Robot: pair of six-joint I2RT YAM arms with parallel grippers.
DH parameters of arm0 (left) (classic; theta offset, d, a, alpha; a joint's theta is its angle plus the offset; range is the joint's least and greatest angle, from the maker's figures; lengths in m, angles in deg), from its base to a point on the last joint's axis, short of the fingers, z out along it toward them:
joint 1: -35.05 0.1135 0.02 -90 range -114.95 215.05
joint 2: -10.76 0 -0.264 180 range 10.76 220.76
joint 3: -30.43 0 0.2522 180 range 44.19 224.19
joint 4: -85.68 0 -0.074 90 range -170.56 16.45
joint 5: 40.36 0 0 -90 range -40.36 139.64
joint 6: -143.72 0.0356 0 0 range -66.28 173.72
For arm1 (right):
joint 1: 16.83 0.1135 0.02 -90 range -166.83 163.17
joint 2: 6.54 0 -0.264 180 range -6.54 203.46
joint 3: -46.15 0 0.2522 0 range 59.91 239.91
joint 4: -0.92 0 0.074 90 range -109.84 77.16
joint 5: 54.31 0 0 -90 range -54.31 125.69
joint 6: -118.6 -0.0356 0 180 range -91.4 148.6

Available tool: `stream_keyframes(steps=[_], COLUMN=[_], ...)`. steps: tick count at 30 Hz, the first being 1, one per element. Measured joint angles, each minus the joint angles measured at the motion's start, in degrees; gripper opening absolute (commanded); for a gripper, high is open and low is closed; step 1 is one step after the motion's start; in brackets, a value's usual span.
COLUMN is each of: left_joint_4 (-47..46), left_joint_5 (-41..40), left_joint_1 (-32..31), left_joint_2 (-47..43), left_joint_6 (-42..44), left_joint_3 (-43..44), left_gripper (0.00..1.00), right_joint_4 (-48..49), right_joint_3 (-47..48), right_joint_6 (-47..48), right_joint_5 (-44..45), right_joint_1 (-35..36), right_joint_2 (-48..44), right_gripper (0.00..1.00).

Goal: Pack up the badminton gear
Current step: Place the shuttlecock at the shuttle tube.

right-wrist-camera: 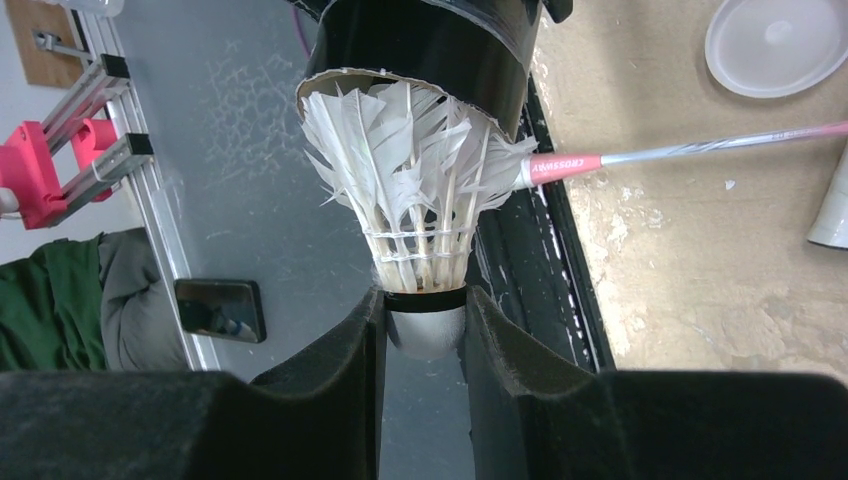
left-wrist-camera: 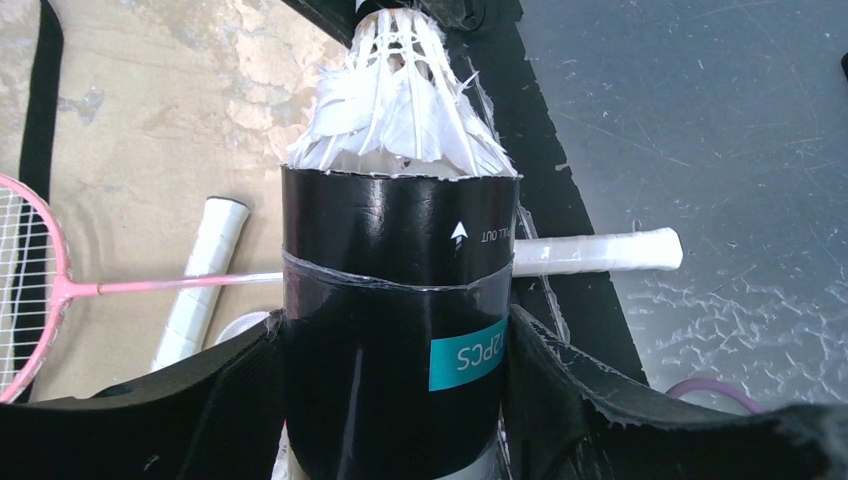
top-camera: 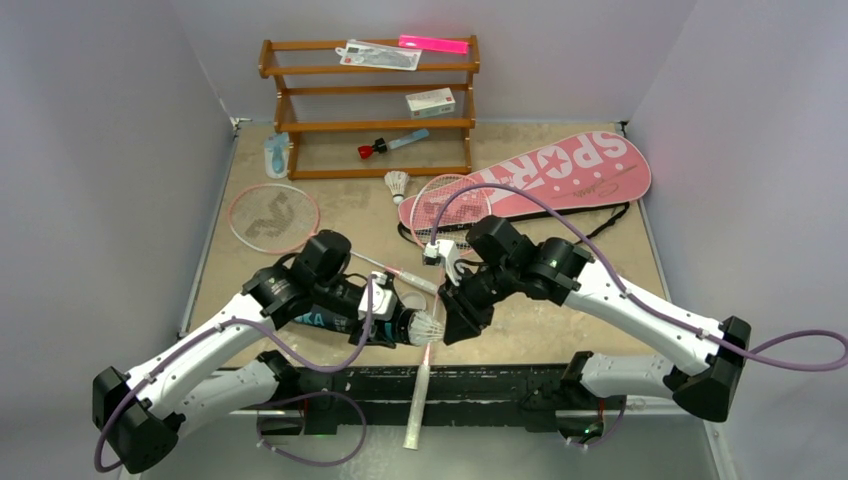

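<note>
Right gripper (right-wrist-camera: pixel 425 328) is closed on the rounded cork base of a white feather shuttlecock (right-wrist-camera: pixel 405 170). Directly ahead of it, the feather skirt sits partly inside the open mouth of a long black cardboard tube (left-wrist-camera: pixel 390 300), which the left gripper (left-wrist-camera: pixel 395 345) grips around its body. Below both lies a pink-framed racket with white handle (left-wrist-camera: pixel 600 250). Well beyond lies the large pink "SPORT" racket bag (top-camera: pixel 560 170).

I see a glossy long black tube (left-wrist-camera: pixel 395 330), banded with shiny clear tape, its rim raw card. The white feather shuttlecock (right-wrist-camera: pixel 415 190) looks matt and frayed, with a smooth rounded base. The black finger pads (right-wrist-camera: pixel 330 370) look like rough, matt foam. The beige tabletop (left-wrist-camera: pixel 150 110) is mottled and worn.
</note>
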Motion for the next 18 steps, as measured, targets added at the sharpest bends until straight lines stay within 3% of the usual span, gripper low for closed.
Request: stream_keyframes(steps=[18], left_joint_4=[0.04], left_joint_5=[-3.1], left_joint_1=[-0.07], left_joint_2=[2.86], left_joint_6=[-1.51], left_joint_3=[0.0], left_gripper=[0.4], right_joint_4=[-1.03], right_joint_3=[0.22], right_joint_6=[0.96], right_joint_5=[1.09], right_joint_1=[-0.33], right_joint_2=[3.65], right_gripper=[0.0])
